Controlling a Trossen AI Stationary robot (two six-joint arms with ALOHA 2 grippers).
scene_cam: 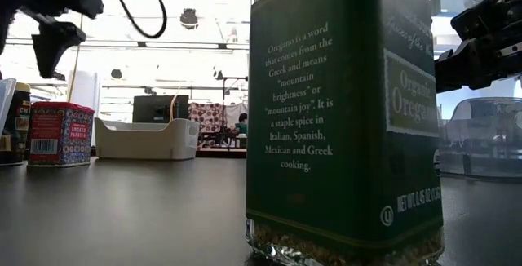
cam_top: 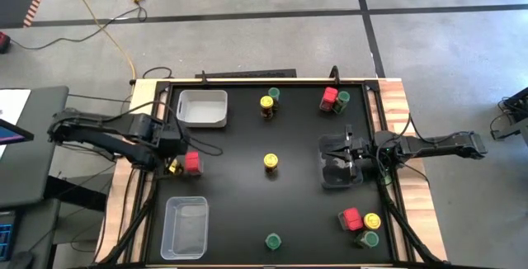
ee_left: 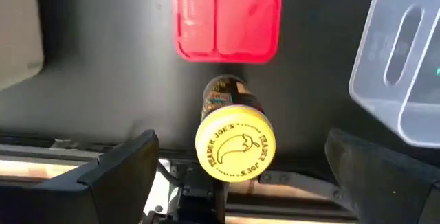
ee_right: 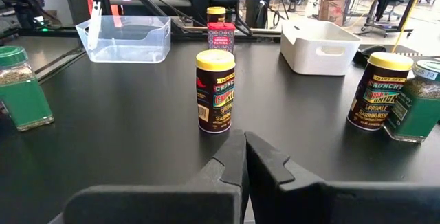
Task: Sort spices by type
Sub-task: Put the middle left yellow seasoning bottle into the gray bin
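Left tool (ee_left: 234, 183), fingers spread wide apart, is hovering directly over the upright yellow-lidded jar (ee_left: 235, 143) at the tabletop's (cam_top: 247, 195) left edge, red tin (ee_left: 227, 20) just beside it, while the right tool (ee_right: 244, 157) is waiting pressed together.

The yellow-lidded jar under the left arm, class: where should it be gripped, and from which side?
Probably from straight above. The yellow-lidded jar stands upright, and the left end effector already hangs open over it, fingers either side. Close on the dark round body just below the lid. The red container stands close beside it, so a sideways approach looks cramped.
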